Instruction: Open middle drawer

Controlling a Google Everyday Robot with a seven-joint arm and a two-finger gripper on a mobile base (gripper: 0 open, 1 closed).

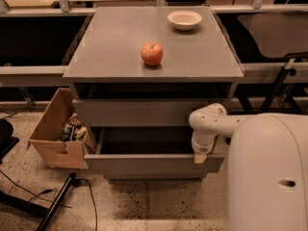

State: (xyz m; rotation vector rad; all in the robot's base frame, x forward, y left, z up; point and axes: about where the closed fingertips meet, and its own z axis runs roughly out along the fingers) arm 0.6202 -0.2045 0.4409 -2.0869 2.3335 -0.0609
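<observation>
Since the middle drawer (144, 163) has a flat front with no handle, the only way to move it is to hook its top edge, and that's where the gripper (199, 157) sits: at the right end of the front panel, tip hanging down over the lip. The claw is shut, but honestly I can't tell whether it's actually clamped on the panel or just resting behind it, since the wrist blocks that bit.

The drawer itself sticks out of the cabinet toward the camera, well proud of the upper drawer front (130, 112), which sits flush above it. You can see the dark tray interior between the two. So I'd call the task mostly done, maybe a bit more pull to go.

The arm (211, 121) comes in from the robot's white body (269, 177) on the right and bends down at the wrist. That makes sense, because it keeps the base out of the drawer's path.

The off-centre grab could twist the drawer on its runners, so a straight pull matters.

The apple (151, 54) and bowl (185, 19) sit well apart on the cabinet top (106, 57), out of the way. A cardboard box (53, 138) stands just beside the drawer's left corner, so it's worth watching.
</observation>
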